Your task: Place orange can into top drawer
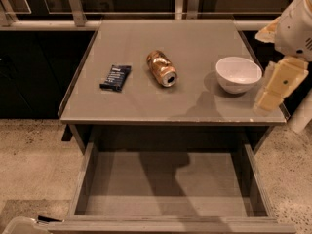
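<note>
The orange can [162,68] lies on its side in the middle of the grey table top [146,101], its silver top facing the front right. The top drawer [170,184] is pulled out below the table's front edge, with nothing in it. My gripper [279,84] hangs at the right edge of the table, just right of the white bowl [238,74] and far from the can. It holds nothing that I can see.
A flat dark blue snack bar wrapper [116,77] lies left of the can. A rail with posts [75,6] runs behind the table. Speckled floor [29,155] lies on both sides of the drawer. A pale object [19,225] shows at the bottom left corner.
</note>
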Robot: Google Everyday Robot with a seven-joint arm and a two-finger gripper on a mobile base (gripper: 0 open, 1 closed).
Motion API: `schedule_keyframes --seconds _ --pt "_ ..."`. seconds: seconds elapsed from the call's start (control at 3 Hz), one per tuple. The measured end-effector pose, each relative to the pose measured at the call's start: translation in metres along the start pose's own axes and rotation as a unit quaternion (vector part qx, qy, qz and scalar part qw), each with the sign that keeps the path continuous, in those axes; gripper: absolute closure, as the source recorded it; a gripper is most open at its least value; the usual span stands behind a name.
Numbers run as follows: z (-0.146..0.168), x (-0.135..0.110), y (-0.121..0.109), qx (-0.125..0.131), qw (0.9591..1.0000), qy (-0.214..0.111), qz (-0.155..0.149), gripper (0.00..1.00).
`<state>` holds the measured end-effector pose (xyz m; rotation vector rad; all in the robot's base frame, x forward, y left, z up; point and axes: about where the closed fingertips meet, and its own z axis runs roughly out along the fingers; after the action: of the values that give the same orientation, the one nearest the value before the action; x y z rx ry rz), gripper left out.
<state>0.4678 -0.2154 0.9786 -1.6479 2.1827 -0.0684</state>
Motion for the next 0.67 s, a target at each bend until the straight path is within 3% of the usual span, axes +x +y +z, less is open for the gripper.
schedule_keyframes --seconds 0.67 --pt "0.033 -0.023 -0.06 0.005 0.995 -0.082 0.058 0.0"
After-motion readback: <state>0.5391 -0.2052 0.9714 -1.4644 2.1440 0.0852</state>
